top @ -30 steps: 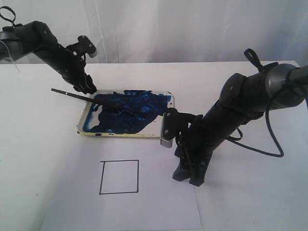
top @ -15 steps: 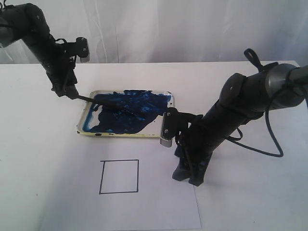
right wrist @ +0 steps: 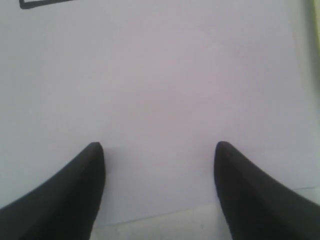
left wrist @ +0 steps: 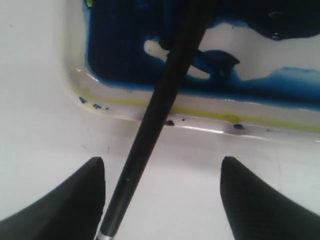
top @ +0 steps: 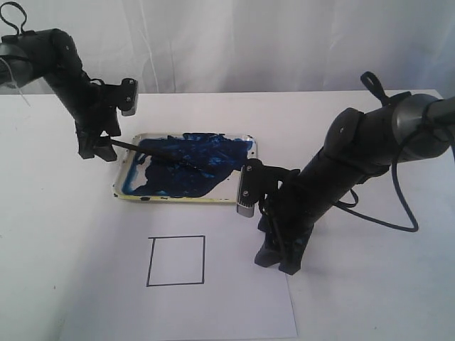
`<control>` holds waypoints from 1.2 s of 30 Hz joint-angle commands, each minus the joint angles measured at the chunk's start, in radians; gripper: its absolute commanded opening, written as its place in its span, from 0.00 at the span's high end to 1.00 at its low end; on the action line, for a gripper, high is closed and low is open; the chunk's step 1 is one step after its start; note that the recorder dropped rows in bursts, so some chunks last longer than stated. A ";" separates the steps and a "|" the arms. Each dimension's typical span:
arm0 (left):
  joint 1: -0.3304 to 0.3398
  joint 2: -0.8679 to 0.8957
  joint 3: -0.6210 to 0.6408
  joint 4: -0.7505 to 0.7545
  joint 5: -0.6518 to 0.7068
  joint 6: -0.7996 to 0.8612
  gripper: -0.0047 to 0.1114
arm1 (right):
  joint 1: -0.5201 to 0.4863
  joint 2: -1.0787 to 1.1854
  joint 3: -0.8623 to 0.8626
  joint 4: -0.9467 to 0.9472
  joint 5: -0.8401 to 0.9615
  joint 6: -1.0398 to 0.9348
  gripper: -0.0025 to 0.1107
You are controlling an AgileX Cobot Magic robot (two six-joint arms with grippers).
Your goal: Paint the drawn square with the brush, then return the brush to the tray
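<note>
The brush lies slanted over the tray, its tip in the dark blue paint and its handle sticking out past the tray's left end. My left gripper sits at that handle end. In the left wrist view the left gripper is open, and the brush runs between the fingers, closer to one finger. The tray's yellowish rim lies beyond. The drawn square on the paper is white inside. My right gripper points down at the paper, open and holding nothing.
The white paper sheet lies on the white table in front of the tray. Its right edge is under the right gripper. A corner of the square's outline shows in the right wrist view. A white curtain hangs behind the table.
The left arm swung left from the tray's corner to the brush's handle end and dropped lower around it. Brush, tray and right arm have not moved.
</note>
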State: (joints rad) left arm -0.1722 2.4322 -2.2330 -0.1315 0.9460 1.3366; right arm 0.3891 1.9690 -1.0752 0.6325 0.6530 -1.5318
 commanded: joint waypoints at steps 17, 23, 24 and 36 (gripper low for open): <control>0.000 0.046 0.000 0.032 -0.074 0.081 0.58 | -0.001 0.039 0.017 -0.054 0.000 0.018 0.45; 0.000 0.046 0.000 0.032 -0.084 0.081 0.63 | -0.001 0.039 0.017 -0.054 0.000 0.018 0.45; 0.000 0.046 0.000 0.032 -0.090 0.081 0.63 | -0.001 0.039 0.017 -0.054 0.000 0.018 0.45; 0.000 0.046 0.000 0.032 -0.115 0.081 0.72 | -0.001 0.039 0.017 -0.054 0.000 0.018 0.45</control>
State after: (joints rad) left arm -0.1722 2.4736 -2.2330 -0.0889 0.8216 1.4171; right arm 0.3891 1.9690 -1.0752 0.6325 0.6530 -1.5300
